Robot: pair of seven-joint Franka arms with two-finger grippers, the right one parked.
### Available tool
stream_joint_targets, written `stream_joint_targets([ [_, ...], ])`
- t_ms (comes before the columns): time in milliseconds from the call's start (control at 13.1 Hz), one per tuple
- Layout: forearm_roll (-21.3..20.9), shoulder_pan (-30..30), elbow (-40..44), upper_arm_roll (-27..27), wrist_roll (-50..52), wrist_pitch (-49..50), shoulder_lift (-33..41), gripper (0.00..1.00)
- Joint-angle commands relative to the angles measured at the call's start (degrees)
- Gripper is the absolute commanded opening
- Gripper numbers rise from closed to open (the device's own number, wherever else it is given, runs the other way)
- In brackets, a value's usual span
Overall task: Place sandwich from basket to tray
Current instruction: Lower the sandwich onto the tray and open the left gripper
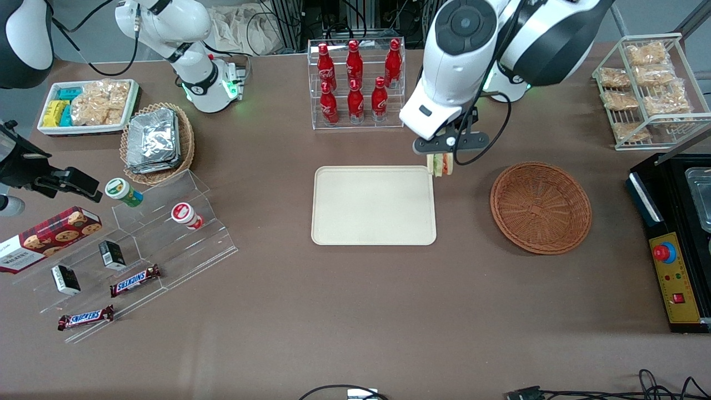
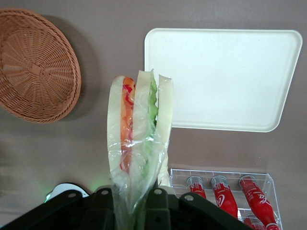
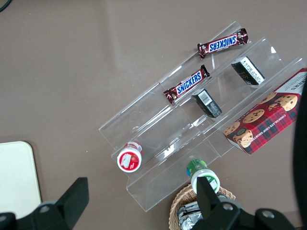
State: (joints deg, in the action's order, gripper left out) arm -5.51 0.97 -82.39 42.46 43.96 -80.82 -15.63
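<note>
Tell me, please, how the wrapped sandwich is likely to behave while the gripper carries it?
Probably soft: the gripper is shut on the sandwich by its crinkled clear wrap, which may slip. Its separate bread layers look squashable, so a hard squeeze could deform them. It seems light, hanging above the tray's corner.

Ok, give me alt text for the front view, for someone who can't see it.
The working arm's claw holds the wrapped sandwich in the air at a corner of the empty cream tray, the corner nearest the cola bottle rack. The round reddish-brown basket sits empty on the brown table, toward the working arm's end.
</note>
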Motion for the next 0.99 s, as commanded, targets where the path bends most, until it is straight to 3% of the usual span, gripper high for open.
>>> stream_joint_targets([
  [0, -1.34, -0.27, -4.58, 0.78, 0.78, -6.93, -3.79, 0.03],
  [381, -6.53, -0.53, -25.08, -2.56, 1.04, -33.21, -7.73, 0.03],
  [458, -7.05, -0.19, -25.97, -4.13, 1.04, -36.56, -9.93, 0.02],
  [763, -16.79, 0.08, -26.07, -5.02, 7.36, -43.27, -18.11, 0.02],
  [915, -17.69, 0.08, -25.72, -5.02, 8.42, -44.94, -20.14, 0.02],
])
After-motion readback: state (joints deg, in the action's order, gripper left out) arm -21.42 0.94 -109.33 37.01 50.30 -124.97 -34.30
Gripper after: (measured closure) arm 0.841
